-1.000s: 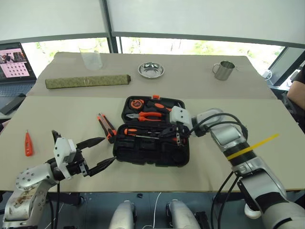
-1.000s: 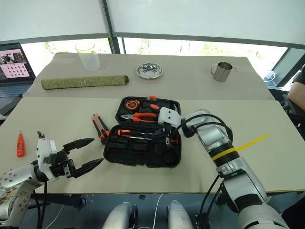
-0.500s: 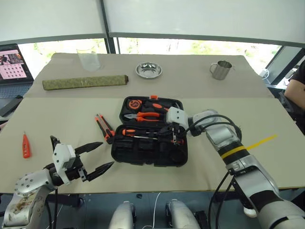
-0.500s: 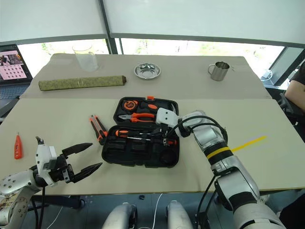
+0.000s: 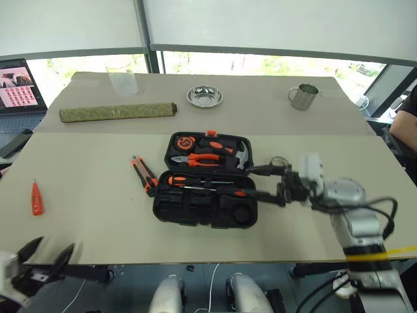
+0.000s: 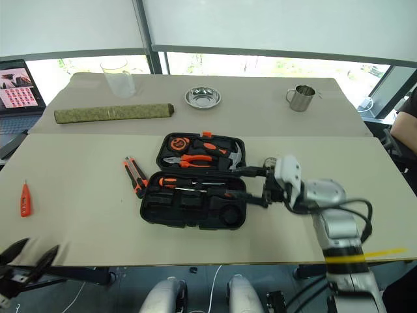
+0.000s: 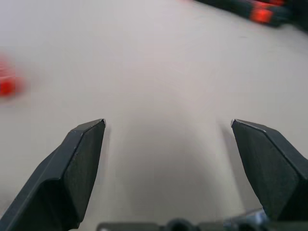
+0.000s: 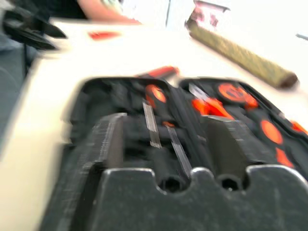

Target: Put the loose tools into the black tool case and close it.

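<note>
The black tool case [image 5: 206, 184] lies open on the beige counter [image 5: 98, 195], a rectangular plastic clamshell with rounded corners and moulded slots. In its far half sit orange-handled pliers [image 5: 199, 158], a steel-headed hammer [image 5: 236, 154] and a round orange-faced tape measure [image 5: 186, 141]; in the near half lie two slim screwdrivers [image 5: 195, 182] with orange-black handles and thin steel shafts, and a black tape roll [image 5: 242, 213] at the right end. Just left of the case, apart from it, the orange-black utility knife [image 5: 144, 175] lies on the bare counter. The small orange tester pen [image 5: 36, 197] lies well apart, near the counter's left edge.

The right gripper [image 5: 264, 183] hovers at the case's right side, pointing across it, jaws parted and empty. The left gripper [image 5: 44, 253] is low at the counter's near left edge, jaws wide apart over bare surface, holding nothing.

The counter is matte and smooth, made of two slabs with a seam between them. On the far slab are a long rolled green mat [image 5: 118, 111], a clear glass beaker [image 5: 121, 75], a shallow steel dish [image 5: 205, 96] and a steel mug [image 5: 303, 96]. Beyond are large windows with pale blinds, and a laptop screen [image 5: 19, 83] at far left.
</note>
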